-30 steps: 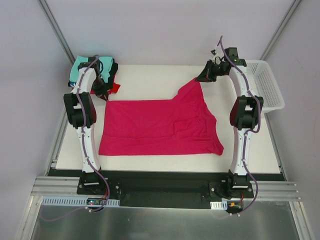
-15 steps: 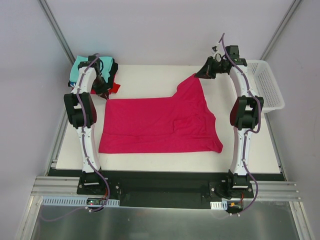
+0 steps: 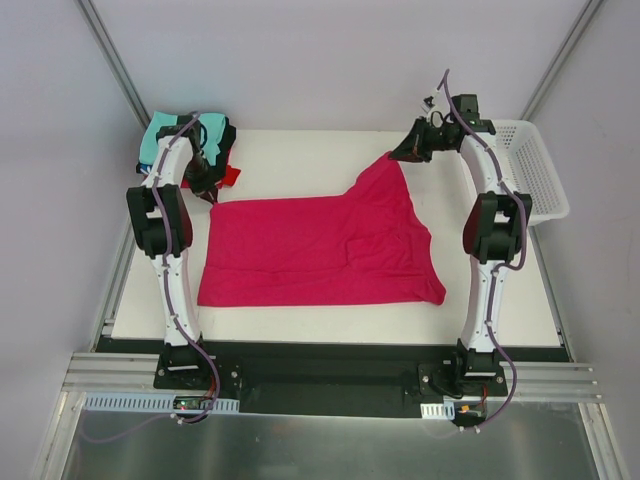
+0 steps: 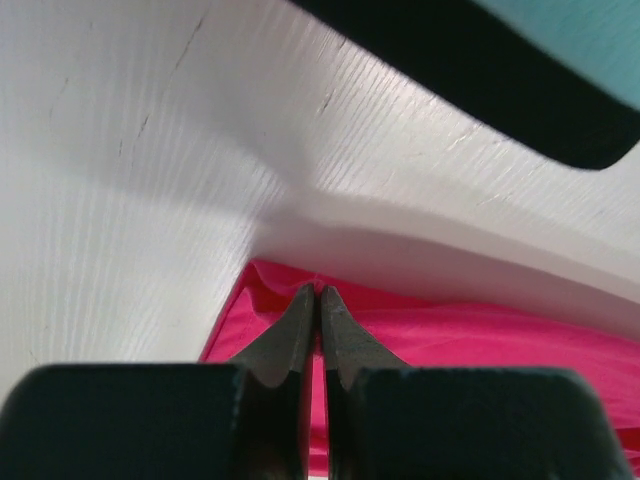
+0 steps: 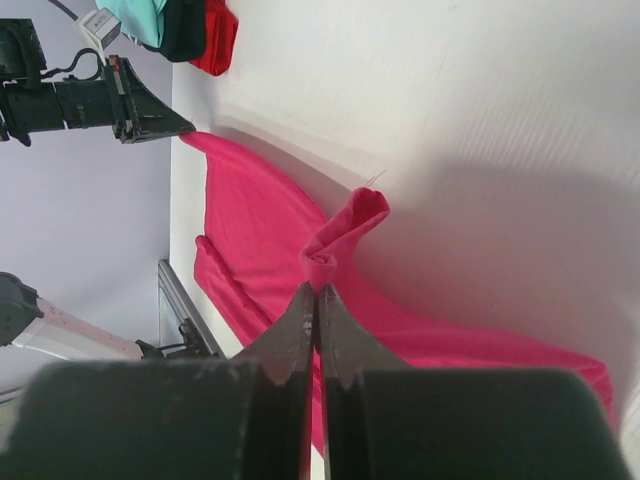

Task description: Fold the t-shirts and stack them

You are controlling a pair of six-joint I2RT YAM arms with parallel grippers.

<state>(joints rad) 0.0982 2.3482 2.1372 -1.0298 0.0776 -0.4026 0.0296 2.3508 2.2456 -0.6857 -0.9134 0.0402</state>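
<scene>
Jaws of the right gripper (image 5: 317, 290) are pressed together on a bunched corner of the pink tee (image 3: 320, 250), holding it raised off the table (image 3: 300, 150). From that corner the cloth slopes down to the rest of the tee. The right arm reaches up its side of the table, bends at the elbow and turns inward at the far edge, so the gripper points left.

The left gripper (image 4: 318, 292) is also closed tight. Its tips meet at the tee's far left corner, where the cloth rises to a small peak between them. The left arm runs along the table's left edge, with its wrist bent down and inward just in front of the folded stack.

The tee lies spread across the middle of the table, mostly flat on the left and creased on the right. Its near edge is close to the table's front.

At the far left corner sit the folded shirts: a teal tee (image 3: 155, 135), a black tee (image 3: 225, 135) and a red tee (image 3: 232, 177) showing underneath. A white mesh basket (image 3: 535, 170) stands at the far right, just behind the right arm.

The table is white, with pale grey walls around it and a metal rail (image 3: 330, 385) carrying both arm bases at the near edge.
</scene>
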